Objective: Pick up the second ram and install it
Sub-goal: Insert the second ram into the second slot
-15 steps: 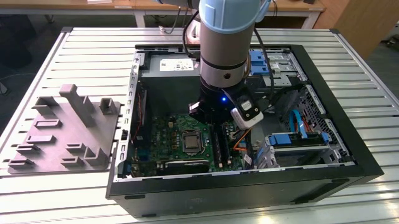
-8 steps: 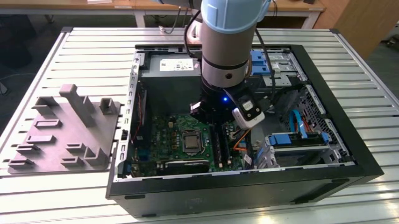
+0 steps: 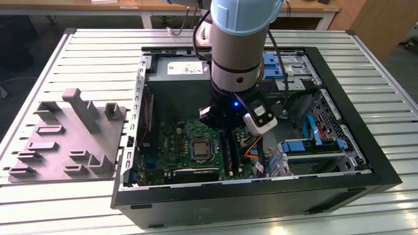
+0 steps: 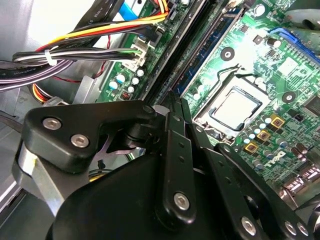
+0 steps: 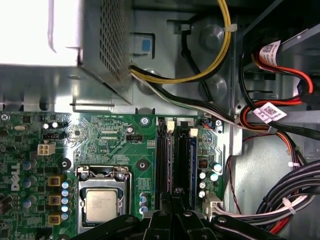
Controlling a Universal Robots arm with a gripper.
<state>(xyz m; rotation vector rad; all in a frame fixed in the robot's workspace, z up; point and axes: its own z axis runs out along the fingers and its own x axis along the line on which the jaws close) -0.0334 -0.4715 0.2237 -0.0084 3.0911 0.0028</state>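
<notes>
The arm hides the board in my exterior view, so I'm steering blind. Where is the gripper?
Observer: In the first wrist view the gripper is over the slots, beside the CPU.
Operator: Any cables across the slots?
Observer: None. The cables run on the side away from the CPU, past a white connector.
Operator: How much of the slots is uncovered?
Observer: The end with the white latches, towards the power supply, is uncovered. The gripper covers the other end.
</notes>
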